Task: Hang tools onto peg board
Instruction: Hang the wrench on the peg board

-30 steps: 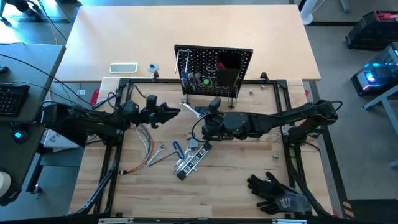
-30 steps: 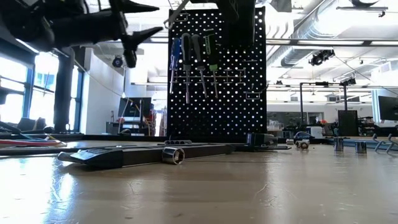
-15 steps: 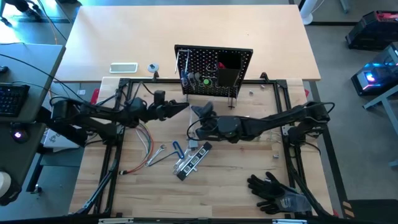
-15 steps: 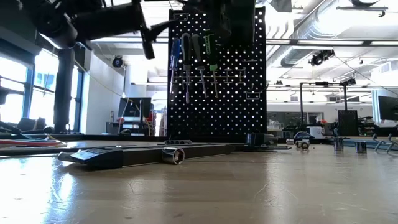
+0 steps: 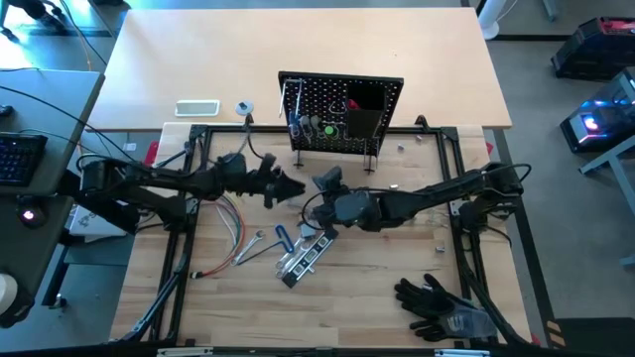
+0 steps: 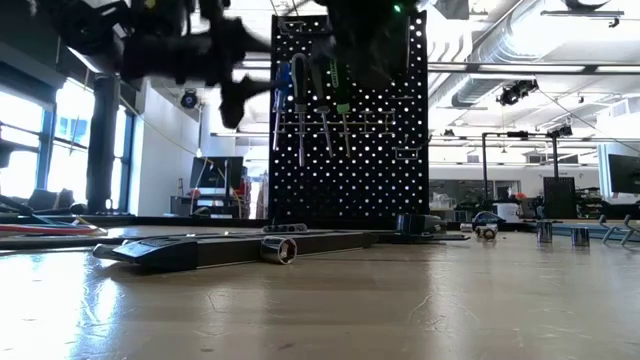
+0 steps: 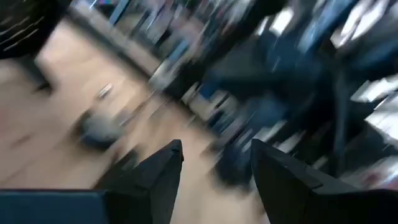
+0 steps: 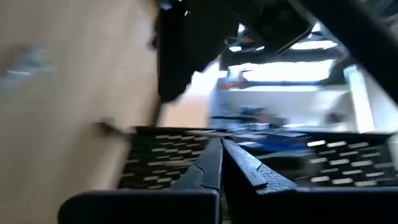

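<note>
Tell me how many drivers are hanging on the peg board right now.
4, side by side at the upper left of the peg board: blue driver, two dark grey drivers, green driver. The arms may hide others.

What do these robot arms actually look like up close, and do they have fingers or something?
Both arms are dark, nearly black, built from slim jointed segments with thin cables looping alongside. The left gripper ends in two flat, tapering black fingers that narrow to blunt tips. The right gripper has the same pair of black fingers on a squared dark block. No markings are readable.
</note>
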`<state>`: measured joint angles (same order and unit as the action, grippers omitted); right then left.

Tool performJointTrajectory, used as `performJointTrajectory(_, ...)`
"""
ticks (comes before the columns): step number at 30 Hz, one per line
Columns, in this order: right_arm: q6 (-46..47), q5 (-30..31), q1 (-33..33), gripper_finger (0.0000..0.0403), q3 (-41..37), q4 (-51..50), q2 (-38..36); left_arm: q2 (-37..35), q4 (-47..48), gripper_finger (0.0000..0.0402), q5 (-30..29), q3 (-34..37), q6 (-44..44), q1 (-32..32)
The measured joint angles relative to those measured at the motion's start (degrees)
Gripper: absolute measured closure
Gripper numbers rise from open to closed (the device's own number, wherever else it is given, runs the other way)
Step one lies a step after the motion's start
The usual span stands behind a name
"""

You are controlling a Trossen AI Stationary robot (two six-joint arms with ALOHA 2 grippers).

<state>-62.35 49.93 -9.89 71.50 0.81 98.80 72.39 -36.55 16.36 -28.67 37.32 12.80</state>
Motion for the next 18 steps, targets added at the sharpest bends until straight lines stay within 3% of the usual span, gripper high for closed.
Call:
performJointTrajectory(3, 14.21, -5.79, 0.04, 0.0403, 0.0, -8.94, 0.0, -0.84, 11.61, 0.0218, -0.66, 0.0, -12.18, -0.04)
performJointTrajectory(7, 28.54, -13.47, 0.42, 0.0403, 0.0, -15.75, 0.0, -1.01, 21.28, 0.0218, -5.89, -0.49, -26.99, 0.13)
performJointTrajectory(12, 36.03, -19.32, 0.5, 0.0403, 0.0, -18.28, -0.02, 1.65, 33.44, 0.0228, -11.94, -5.67, -43.63, 1.16)
performJointTrajectory(18, 41.04, -22.91, 0.55, 0.0403, 0.0, -19.75, -0.09, 8.04, 39.75, 0.0248, -16.08, -11.62, -58.99, 1.11)
